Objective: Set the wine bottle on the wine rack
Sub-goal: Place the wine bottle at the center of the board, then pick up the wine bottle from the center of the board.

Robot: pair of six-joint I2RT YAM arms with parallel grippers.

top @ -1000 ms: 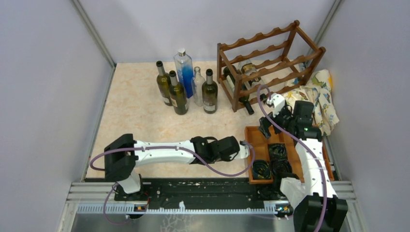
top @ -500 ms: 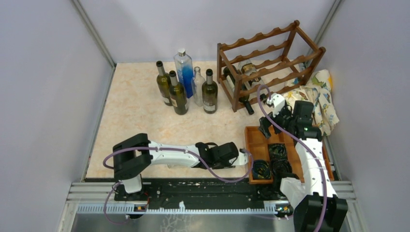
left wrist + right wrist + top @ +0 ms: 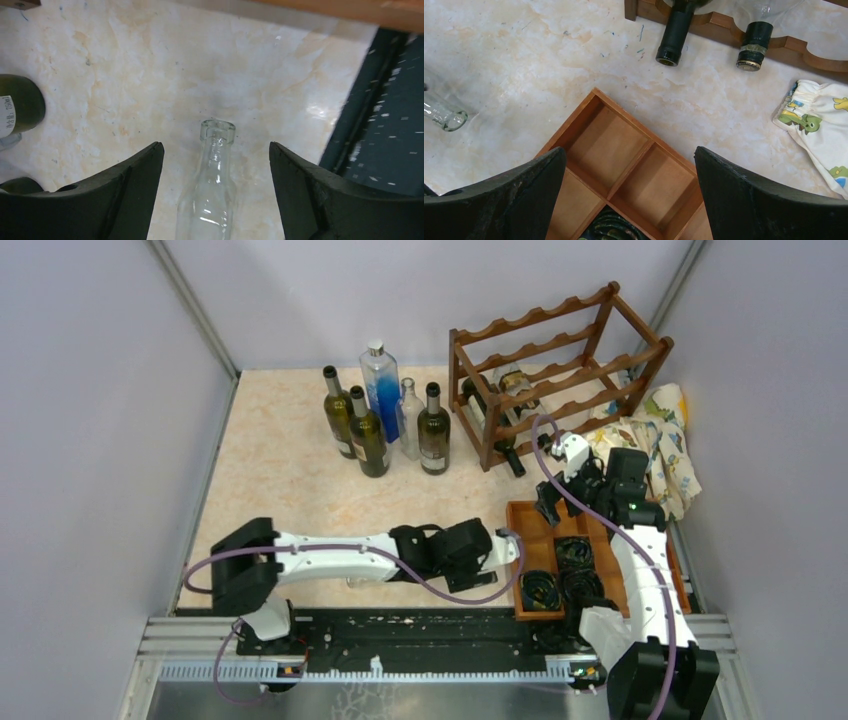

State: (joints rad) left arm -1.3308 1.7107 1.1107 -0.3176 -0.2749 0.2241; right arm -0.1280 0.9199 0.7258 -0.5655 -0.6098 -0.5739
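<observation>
On the bench [image 3: 125, 75], near its front edge, the bottle [image 3: 209, 200] lies with its neck between the left claw's [image 3: 215, 148] wide jaws, untouched. Close centred on the neck and grip firmly, since glass probably slips, before lifting toward the rack [image 3: 560, 370], well apart. The right claw [image 3: 630, 155] gapes wide, empty.

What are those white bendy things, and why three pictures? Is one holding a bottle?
They are two robot arms, each ending in a two-fingered hand. One picture looks down from above; the other two come from little cameras on the wrists. On the table stand a group of bottles, a wooden wine rack with bottles lying in it, a wooden tray and a patterned cloth. The left hand is open around the neck of a clear bottle lying on the table, not squeezing it. The right hand is open above the tray, holding nothing.
</observation>
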